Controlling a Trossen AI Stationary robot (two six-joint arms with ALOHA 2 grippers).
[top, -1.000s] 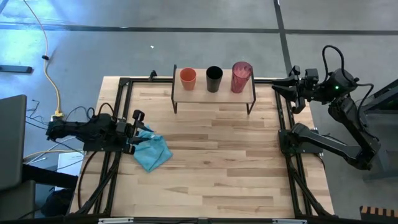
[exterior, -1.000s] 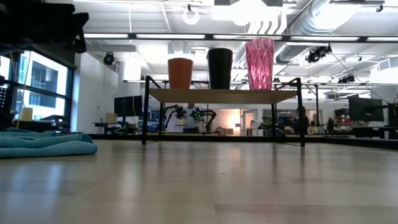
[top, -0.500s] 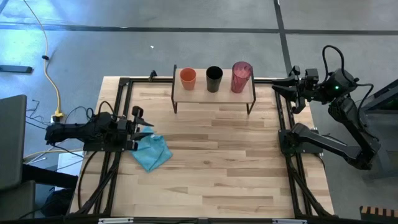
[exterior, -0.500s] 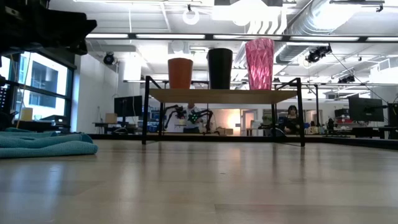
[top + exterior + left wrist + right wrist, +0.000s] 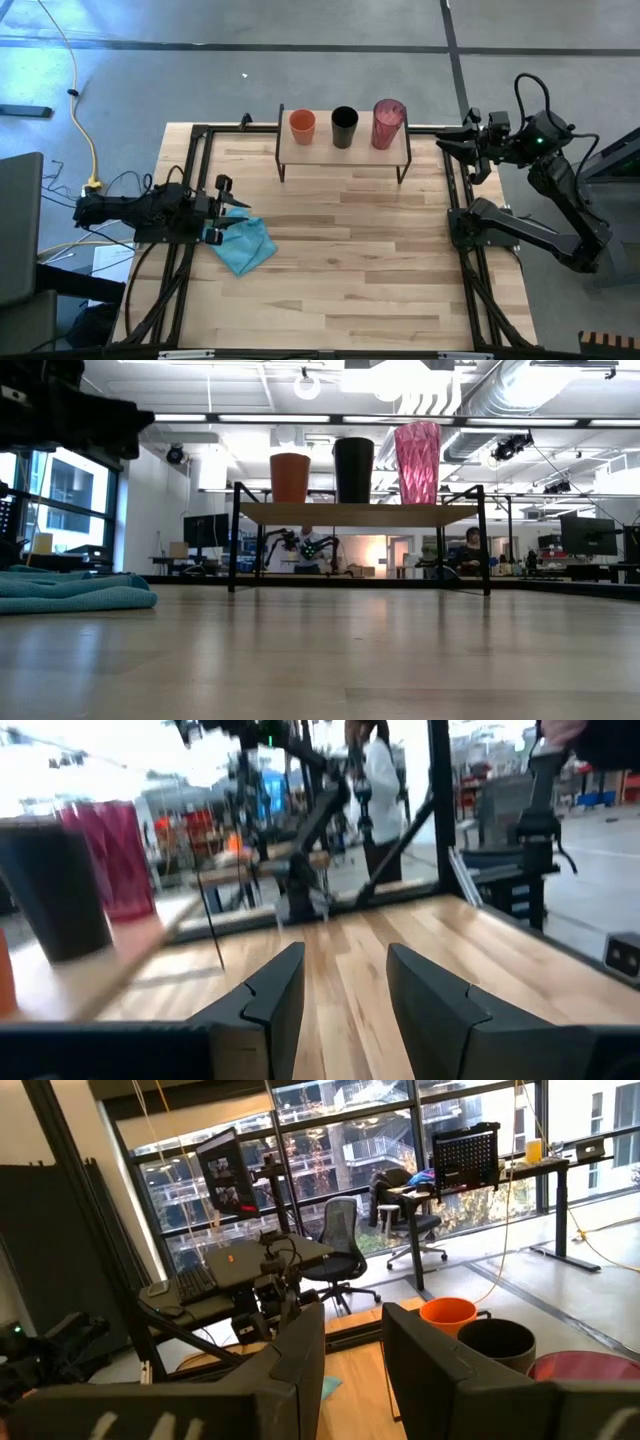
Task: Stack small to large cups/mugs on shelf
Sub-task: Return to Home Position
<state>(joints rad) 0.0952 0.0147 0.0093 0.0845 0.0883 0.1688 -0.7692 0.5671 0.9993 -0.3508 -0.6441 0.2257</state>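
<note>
Three cups stand upright in a row on the shelf (image 5: 343, 152), a light-wood board on thin black legs at the table's far edge: orange cup (image 5: 302, 124), black cup (image 5: 344, 125), pink ribbed tumbler (image 5: 388, 122). The low view shows the same row: orange cup (image 5: 290, 477), black cup (image 5: 353, 470), pink tumbler (image 5: 417, 462). My left gripper (image 5: 224, 208) is open at the table's left side, held above the blue cloth's edge. My right gripper (image 5: 452, 148) is open beyond the shelf's right end, its fingers pointing toward the cups.
A crumpled light blue cloth (image 5: 245, 243) lies on the table near its left edge, also in the low view as the cloth (image 5: 70, 592). Black frame rails (image 5: 455, 215) run along both table sides. Bare wood spreads in front of the shelf. A person (image 5: 470, 546) sits far behind.
My left gripper has shifted a little above the cloth's edge, staying open and off the cloth. The cups, the shelf and my right arm have kept still.
</note>
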